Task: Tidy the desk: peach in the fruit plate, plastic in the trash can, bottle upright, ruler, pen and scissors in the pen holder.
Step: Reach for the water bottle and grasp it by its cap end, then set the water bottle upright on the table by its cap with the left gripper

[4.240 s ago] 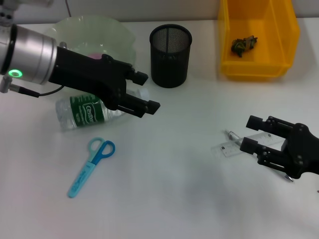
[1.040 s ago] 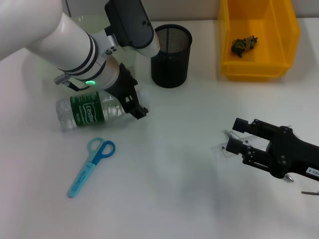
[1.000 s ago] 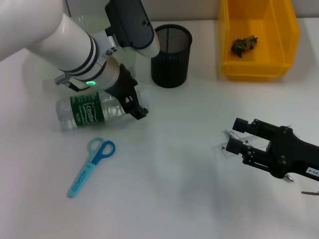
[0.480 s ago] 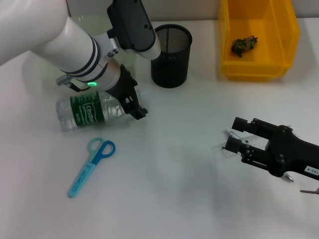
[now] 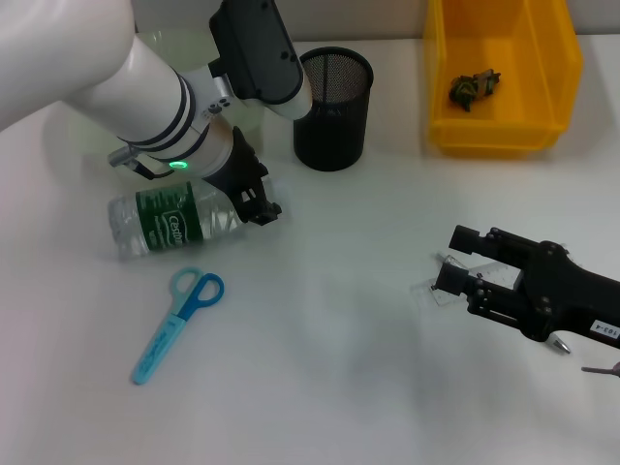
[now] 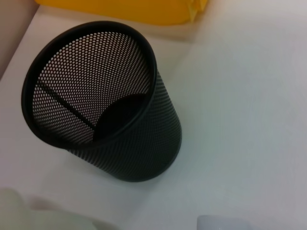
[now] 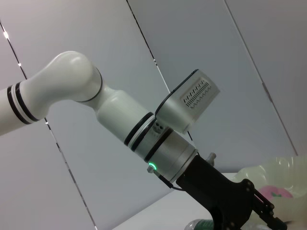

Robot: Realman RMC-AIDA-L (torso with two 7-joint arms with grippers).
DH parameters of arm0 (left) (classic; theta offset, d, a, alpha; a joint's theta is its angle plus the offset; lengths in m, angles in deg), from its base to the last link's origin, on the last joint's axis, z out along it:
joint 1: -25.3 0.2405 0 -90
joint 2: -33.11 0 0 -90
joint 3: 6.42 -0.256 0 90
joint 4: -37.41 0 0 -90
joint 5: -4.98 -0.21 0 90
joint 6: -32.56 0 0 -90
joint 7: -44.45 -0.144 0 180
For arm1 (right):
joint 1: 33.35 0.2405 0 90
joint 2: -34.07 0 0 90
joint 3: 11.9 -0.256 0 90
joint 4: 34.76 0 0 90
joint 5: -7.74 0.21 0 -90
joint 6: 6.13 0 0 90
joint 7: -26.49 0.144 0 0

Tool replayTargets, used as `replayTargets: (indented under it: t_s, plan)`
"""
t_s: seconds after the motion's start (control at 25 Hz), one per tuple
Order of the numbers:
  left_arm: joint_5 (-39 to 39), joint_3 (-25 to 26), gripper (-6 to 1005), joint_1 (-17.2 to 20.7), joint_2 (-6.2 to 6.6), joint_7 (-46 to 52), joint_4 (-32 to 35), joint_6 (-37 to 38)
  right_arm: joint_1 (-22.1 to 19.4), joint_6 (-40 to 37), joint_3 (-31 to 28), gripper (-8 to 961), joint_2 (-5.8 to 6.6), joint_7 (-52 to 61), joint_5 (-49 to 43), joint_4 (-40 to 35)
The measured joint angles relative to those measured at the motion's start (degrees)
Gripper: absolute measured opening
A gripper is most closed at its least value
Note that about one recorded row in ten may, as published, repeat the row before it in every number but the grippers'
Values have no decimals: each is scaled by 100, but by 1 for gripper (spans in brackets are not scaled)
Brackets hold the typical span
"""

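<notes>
A clear bottle (image 5: 165,223) with a green label lies on its side at the left. My left gripper (image 5: 256,201) is at its neck end, against it. Blue scissors (image 5: 180,324) lie in front of the bottle. The black mesh pen holder (image 5: 332,95) stands at the back; it also shows in the left wrist view (image 6: 105,110). My right gripper (image 5: 458,259) is open, well above the clear ruler (image 5: 432,292) and the pen (image 5: 444,259). The pale green fruit plate (image 5: 174,46) is partly hidden by my left arm. A pink peach (image 7: 271,193) lies in it.
A yellow bin (image 5: 502,73) stands at the back right with a crumpled dark piece of plastic (image 5: 473,87) in it. The white desk runs open between the two arms and along the front.
My left arm swung in over the plate and brought its gripper down to the bottle's neck, then edged back a little. My right gripper crept left over the ruler.
</notes>
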Motion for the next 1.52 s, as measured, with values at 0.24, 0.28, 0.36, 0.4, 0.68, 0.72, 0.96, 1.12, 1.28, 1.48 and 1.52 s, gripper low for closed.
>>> replayTargets:
  t_s: [0.24, 0.28, 0.36, 0.4, 0.68, 0.72, 0.96, 1.12, 1.28, 1.48, 1.52]
  plan:
    - [-12, -8, 527, -2, 0, 3, -26, 1, 7, 0, -2, 663, 0, 0, 0, -2]
    - [-13, -8, 527, -7, 0, 3, -34, 2, 7, 0, -6, 663, 0, 0, 0, -3]
    - [-17, -8, 528, -45, 0, 3, -84, 3, 7, -1, -12, 663, 0, 0, 0, -3]
    - [-22, -8, 528, -89, 0, 4, -141, 4, 8, 0, -15, 663, 0, 0, 5, -3]
    - [-30, -8, 519, -129, 0, 7, -172, 3, 15, 2, -23, 661, 0, 0, 16, -3]
    - [-31, -8, 514, -130, 0, 7, -173, 0, 16, 3, -28, 662, 0, 0, 18, -3]
    - [-37, -8, 461, -131, 0, -20, -151, -4, 16, 37, -37, 663, 0, 0, 30, -3]
    - [-38, -8, 444, -130, 0, -33, -65, 43, 16, 80, -35, 662, 0, 1, 34, -2]
    - [-44, 4, 444, -57, 0, -2, 213, 214, 17, 81, -34, 661, 0, 1, 40, -2]
    - [-100, 241, 444, 157, 28, 175, 902, 721, 87, 81, -29, 662, 0, 1, 44, -2]
    - [-100, 241, 444, 157, 28, 175, 902, 721, 87, 81, -29, 662, 0, 1, 44, -2]
